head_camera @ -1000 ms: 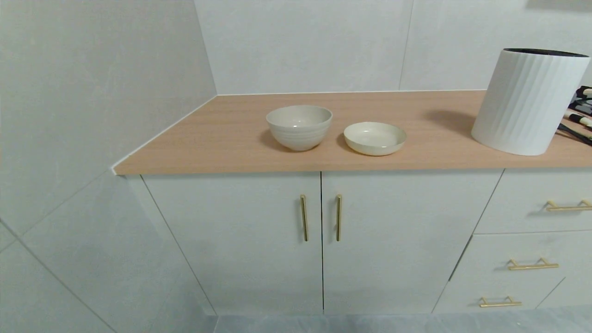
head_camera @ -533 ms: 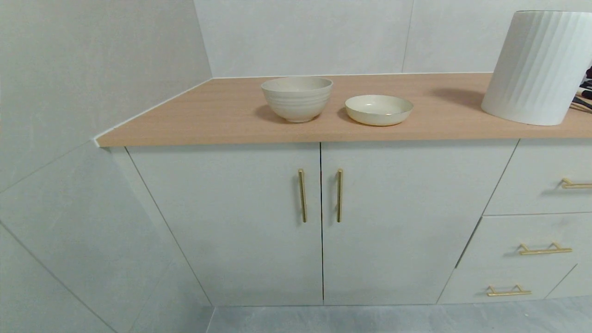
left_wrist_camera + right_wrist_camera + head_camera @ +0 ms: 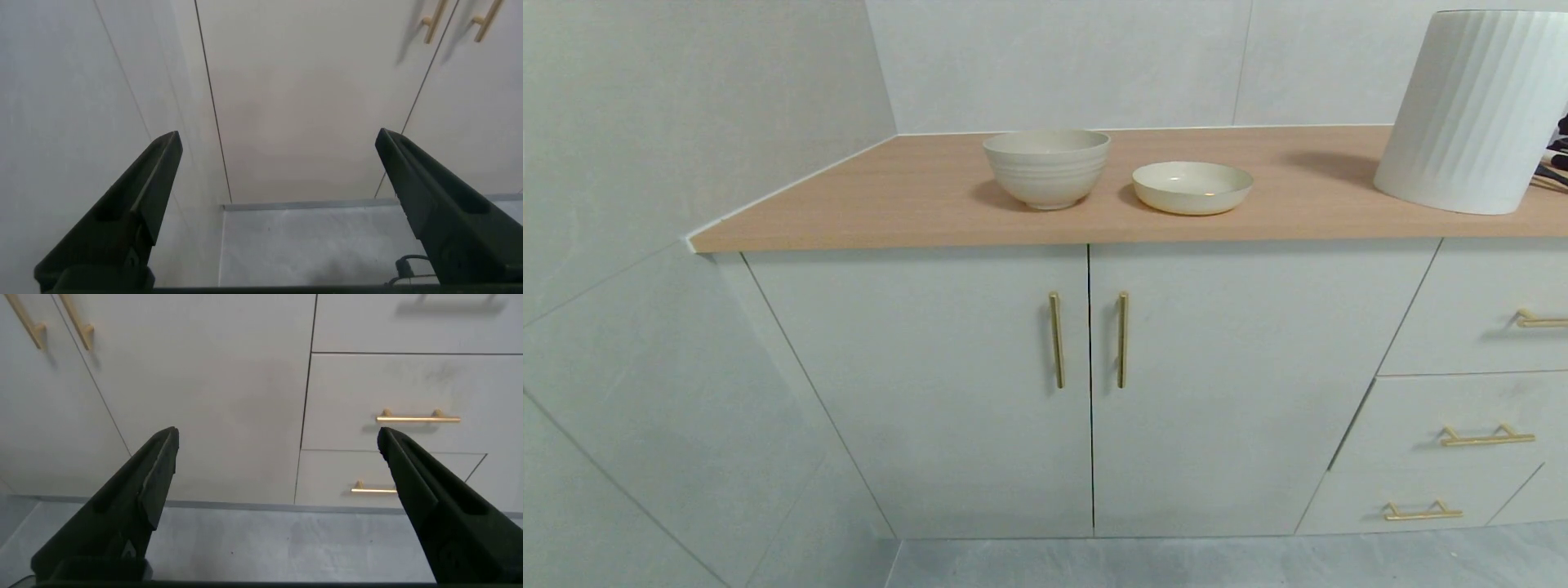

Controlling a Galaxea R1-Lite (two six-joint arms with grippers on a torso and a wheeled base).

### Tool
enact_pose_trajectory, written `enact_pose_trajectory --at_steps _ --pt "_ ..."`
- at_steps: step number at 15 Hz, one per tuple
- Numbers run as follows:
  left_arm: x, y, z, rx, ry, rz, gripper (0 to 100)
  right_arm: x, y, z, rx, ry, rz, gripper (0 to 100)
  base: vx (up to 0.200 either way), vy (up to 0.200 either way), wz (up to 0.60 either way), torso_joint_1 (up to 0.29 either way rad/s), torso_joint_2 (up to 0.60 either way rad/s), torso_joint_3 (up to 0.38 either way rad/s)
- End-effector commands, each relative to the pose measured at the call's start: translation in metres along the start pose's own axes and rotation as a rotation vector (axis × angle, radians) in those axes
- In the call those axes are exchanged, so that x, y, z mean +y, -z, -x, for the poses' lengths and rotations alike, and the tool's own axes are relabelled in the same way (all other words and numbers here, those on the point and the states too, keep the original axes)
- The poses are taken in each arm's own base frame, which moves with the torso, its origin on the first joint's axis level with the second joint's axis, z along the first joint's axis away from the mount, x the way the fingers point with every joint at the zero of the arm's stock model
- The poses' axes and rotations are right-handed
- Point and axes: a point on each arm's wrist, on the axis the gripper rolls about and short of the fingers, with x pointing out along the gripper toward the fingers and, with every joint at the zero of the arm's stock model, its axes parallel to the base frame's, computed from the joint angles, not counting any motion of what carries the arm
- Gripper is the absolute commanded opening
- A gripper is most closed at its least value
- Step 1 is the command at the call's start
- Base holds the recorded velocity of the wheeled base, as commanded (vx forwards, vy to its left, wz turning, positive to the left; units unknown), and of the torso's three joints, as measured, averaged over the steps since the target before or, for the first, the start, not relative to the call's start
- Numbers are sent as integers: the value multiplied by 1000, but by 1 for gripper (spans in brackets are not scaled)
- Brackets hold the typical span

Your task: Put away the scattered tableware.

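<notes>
A deep beige ribbed bowl (image 3: 1046, 167) stands on the wooden counter (image 3: 915, 204), left of centre. Just to its right sits a shallow cream dish (image 3: 1192, 187). Below them are two shut white cabinet doors with gold handles (image 3: 1057, 340) (image 3: 1122, 339). My left gripper (image 3: 278, 147) hangs low in front of the left door and the floor, open, with nothing between its fingers. My right gripper (image 3: 278, 441) hangs low before the drawer fronts, open and empty too.
A tall white ribbed cylinder (image 3: 1474, 110) stands at the counter's right end, with dark utensils (image 3: 1556, 155) behind it. Drawers with gold handles (image 3: 1486, 437) fill the lower right. A tiled wall closes the left side. Grey floor (image 3: 1176, 563) lies below.
The head camera has dropped lower and tilted, so the counter sits higher in the picture and the cabinet doors show more fully. The bowl and dish have not moved on the counter.
</notes>
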Motion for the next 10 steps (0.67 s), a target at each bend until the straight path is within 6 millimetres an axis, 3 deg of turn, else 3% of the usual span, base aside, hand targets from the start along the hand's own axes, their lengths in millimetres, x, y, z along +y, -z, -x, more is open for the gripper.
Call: enact_pose_trajectory --at_steps 1,4,10 --pt "0 0 0 0 0 0 100 0 0 0 1 -1 0 100 0 0 0 0 0 0" --pt "0 0 0 0 0 0 100 0 0 0 1 -1 0 100 200 0 0 -1 4 2" --pt "0 0 0 0 2 0 100 0 0 0 1 -2 6 100 0 0 0 0 0 0"
